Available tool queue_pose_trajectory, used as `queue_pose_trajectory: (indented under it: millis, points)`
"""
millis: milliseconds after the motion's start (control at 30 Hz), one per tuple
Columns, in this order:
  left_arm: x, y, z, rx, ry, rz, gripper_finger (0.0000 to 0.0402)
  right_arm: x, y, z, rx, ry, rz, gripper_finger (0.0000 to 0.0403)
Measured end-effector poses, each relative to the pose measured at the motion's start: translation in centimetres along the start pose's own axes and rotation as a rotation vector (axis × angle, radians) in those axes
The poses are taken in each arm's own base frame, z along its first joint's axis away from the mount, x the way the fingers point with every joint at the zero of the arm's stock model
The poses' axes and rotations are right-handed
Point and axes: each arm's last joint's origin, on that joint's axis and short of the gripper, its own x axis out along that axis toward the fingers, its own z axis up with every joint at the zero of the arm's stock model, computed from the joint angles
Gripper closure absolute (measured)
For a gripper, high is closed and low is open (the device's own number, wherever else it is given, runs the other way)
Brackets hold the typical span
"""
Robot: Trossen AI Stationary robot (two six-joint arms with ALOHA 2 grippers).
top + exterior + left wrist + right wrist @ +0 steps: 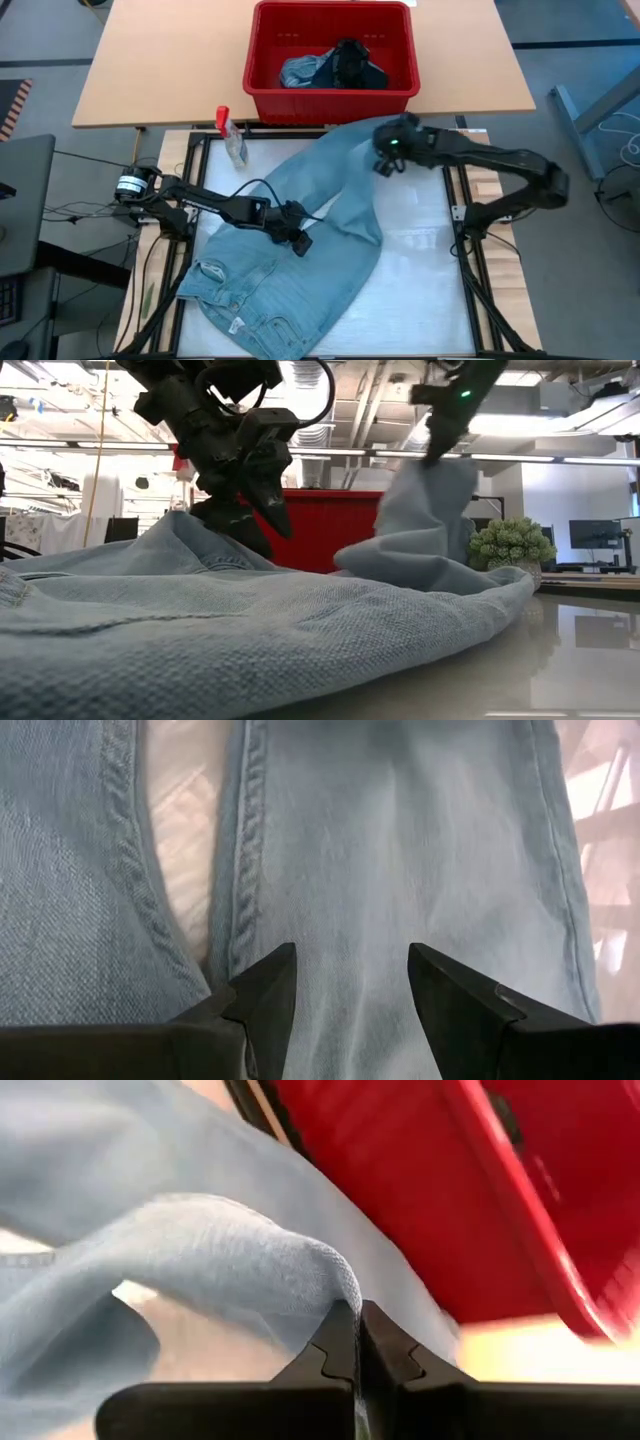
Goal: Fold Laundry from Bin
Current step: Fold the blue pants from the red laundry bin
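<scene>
The light blue jeans [290,265] are being spread across the white work surface [430,260], waistband nearest the front edge. Over the thigh, the left gripper [298,236] is being held partly open with its fingers [268,990] parted above the denim, and nothing is being gripped. Farther back, a leg end is being pinched and lifted by the fully closed right gripper [383,163]. Only a thin fold is being caught, so the cloth could be lost if it is pulled hard. Beyond, more laundry [330,68] is being kept in the red bin [400,95].
</scene>
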Motion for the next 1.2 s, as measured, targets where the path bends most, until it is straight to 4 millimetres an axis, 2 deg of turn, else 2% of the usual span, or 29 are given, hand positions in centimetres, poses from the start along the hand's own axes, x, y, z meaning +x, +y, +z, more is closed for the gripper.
queue_pose_trajectory:
  millis: [133,300,433,567,667,900,1000,1200]
  points:
    - [0.0,0.0,0.0,0.03,0.001,0.0,0.0221,-1.6,-1.8,-1.9,0.024,0.083,-0.024,0.0378]
    - [0.0,-0.1,-0.2,0.079,0.049,-0.046,0.0221,-3.3,-2.9,-3.6,0.122,0.143,-0.041,0.0378]
    - [-0.1,-0.5,-0.8,0.164,0.131,-0.113,0.0221,-6.0,-3.4,-3.3,0.212,0.067,-0.036,0.0378]
    - [-0.4,-1.1,-1.7,0.178,0.202,-0.162,0.0221,-8.6,-4.2,-3.0,0.216,0.049,-0.052,0.0378]
    - [-1.7,-2.3,-1.7,0.168,0.214,-0.186,0.0221,-9.5,-4.6,-3.5,0.206,0.119,-0.055,0.0378]
    - [-6.9,-4.8,-1.5,0.205,0.189,0.043,0.0221,-9.5,-4.4,-4.8,0.173,0.239,-0.059,0.0378]
    - [-8.6,-6.3,-3.2,0.2,0.244,0.067,0.0221,-9.5,-4.4,-5.0,0.175,0.256,-0.059,0.0376]
    - [-10.6,-8.5,-9.7,0.173,0.403,0.078,0.0221,-9.5,-4.3,-5.0,0.192,0.258,-0.027,0.0365]
